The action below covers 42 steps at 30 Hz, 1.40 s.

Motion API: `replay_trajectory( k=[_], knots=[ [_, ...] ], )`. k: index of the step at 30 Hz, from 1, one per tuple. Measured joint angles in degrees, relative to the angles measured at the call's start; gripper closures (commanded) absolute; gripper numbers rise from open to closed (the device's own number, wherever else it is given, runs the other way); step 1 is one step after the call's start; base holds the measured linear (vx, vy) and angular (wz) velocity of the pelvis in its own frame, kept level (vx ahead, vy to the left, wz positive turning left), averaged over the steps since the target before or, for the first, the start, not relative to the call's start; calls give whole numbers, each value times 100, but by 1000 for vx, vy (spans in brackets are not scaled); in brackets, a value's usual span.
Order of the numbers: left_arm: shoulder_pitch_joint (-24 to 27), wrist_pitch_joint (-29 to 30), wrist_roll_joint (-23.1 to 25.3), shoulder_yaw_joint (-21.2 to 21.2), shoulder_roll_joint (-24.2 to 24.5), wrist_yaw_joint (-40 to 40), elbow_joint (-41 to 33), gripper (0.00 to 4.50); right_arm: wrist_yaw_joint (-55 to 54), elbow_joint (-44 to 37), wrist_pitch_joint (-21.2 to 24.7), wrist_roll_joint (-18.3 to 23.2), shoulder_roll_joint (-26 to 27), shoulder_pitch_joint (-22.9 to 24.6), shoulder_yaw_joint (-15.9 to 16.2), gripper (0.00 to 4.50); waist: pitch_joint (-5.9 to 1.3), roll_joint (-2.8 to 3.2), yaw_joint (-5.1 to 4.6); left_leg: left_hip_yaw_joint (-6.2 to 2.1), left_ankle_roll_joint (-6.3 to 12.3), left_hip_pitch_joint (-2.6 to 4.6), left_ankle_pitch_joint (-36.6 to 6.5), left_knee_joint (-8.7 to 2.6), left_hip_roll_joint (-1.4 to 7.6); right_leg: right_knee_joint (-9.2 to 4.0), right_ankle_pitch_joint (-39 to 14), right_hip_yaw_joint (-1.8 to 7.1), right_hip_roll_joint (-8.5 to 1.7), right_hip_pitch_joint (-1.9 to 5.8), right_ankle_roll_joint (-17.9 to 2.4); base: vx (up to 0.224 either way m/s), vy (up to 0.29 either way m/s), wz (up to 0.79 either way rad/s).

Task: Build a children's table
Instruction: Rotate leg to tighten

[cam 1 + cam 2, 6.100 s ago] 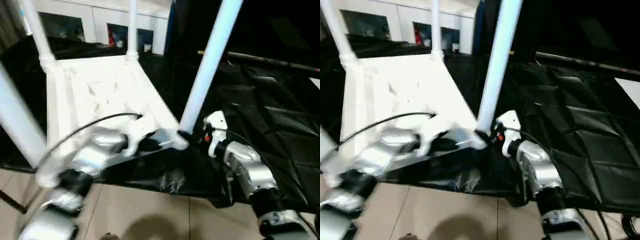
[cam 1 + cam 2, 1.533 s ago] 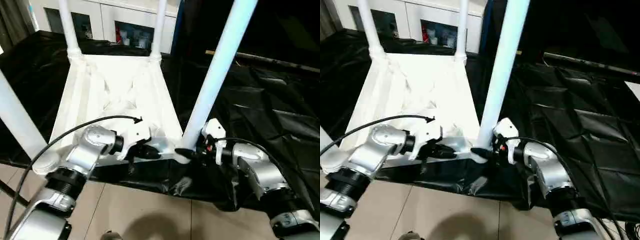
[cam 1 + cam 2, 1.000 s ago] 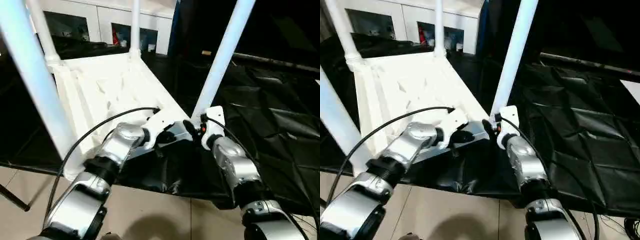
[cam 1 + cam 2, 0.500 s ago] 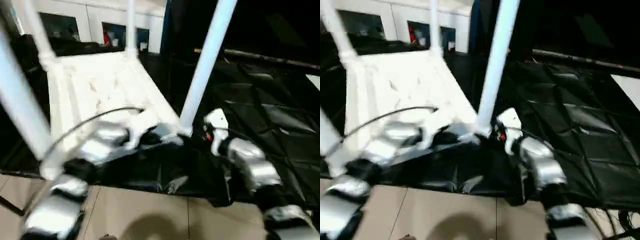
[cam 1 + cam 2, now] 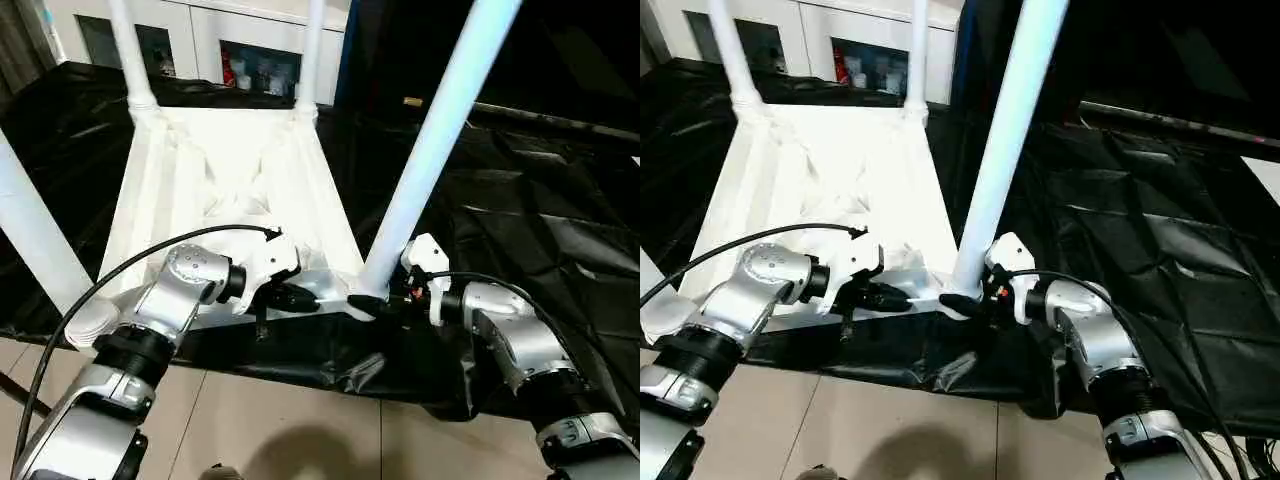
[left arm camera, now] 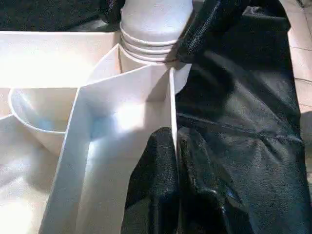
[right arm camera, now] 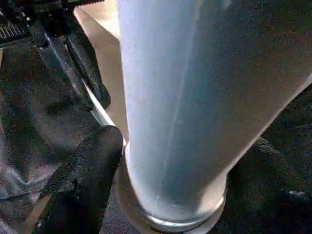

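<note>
The children's table lies upside down, its white ribbed tabletop (image 5: 230, 170) on the black-draped work table. All of its white legs stand up in the corner sockets. My left gripper (image 5: 300, 298) is shut on the tabletop's thin near rim wall (image 6: 170, 97), one finger on each side. At the base of the near right leg (image 5: 430, 150), my right gripper (image 5: 375, 300) has its black fingers (image 7: 92, 165) on either side of the tube, against the socket collar. The near left leg (image 5: 30, 240) rises at the left edge.
Black cloth (image 5: 540, 220) covers the work table to the right and hangs over its near edge above a tiled floor (image 5: 280, 430). White cabinets (image 5: 250, 40) stand behind. A black cable (image 5: 130, 270) loops over my left forearm.
The table's far end swung to the right. Both grippers stay where they were, the left on the near rim and the right at the base of the near right leg.
</note>
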Motion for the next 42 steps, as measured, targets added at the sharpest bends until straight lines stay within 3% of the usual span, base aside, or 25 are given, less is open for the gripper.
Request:
replay_trajectory(
  k=[4,13,17,20,24,32,33,36,42],
  knots=[
    [0,21,-2,6,2,-19,-7,450,13,0,-5,3,-1,0,0,175,0,-5,1,0,0,1,0,0,0,0,-1,0,0,0,0,0,0,0],
    [5,95,14,24,-35,128,-13,450,-147,68,59,41,82,-1,-72,182,-2,-10,-4,0,0,4,0,0,0,1,-2,1,0,2,0,0,0,0],
    [-180,194,241,42,-428,911,307,450,-1267,452,141,-31,476,-104,-362,183,-8,-20,-44,1,-1,18,0,2,-4,7,1,6,0,23,5,0,0,0],
    [-578,489,483,99,-1122,2093,892,450,-3099,900,430,-83,1159,-460,-919,183,-11,-25,-106,-3,-4,15,1,5,-7,3,1,6,-2,9,28,0,0,0],
    [-634,632,514,94,-1387,2513,997,450,-3871,927,500,-124,1395,-511,-1059,184,-19,-16,-110,-5,-4,17,1,-5,-13,4,4,7,-5,23,35,0,0,0],
    [-594,524,518,57,-1296,2381,902,450,-3745,833,289,-228,1413,-411,-1060,184,-18,-15,-115,-7,-3,9,1,-12,-12,4,9,4,-4,14,30,0,0,0],
    [-589,501,515,55,-1271,2343,893,450,-3684,833,247,-225,1403,-395,-1060,149,-18,-13,-116,-7,-4,9,1,-14,-12,4,9,4,-4,12,30,0,0,0],
    [-485,375,493,48,-1059,2070,729,450,-3188,722,186,-105,1284,-278,-1011,110,-14,-18,-120,-7,-3,6,1,-26,-11,4,8,2,-2,6,31,0,0,0],
    [-23,149,271,59,-361,1233,-5,450,-1987,103,178,-14,804,57,-596,77,0,-5,-157,-5,-4,-13,2,-29,-8,2,14,8,2,-8,11,0,0,0]
  ],
)
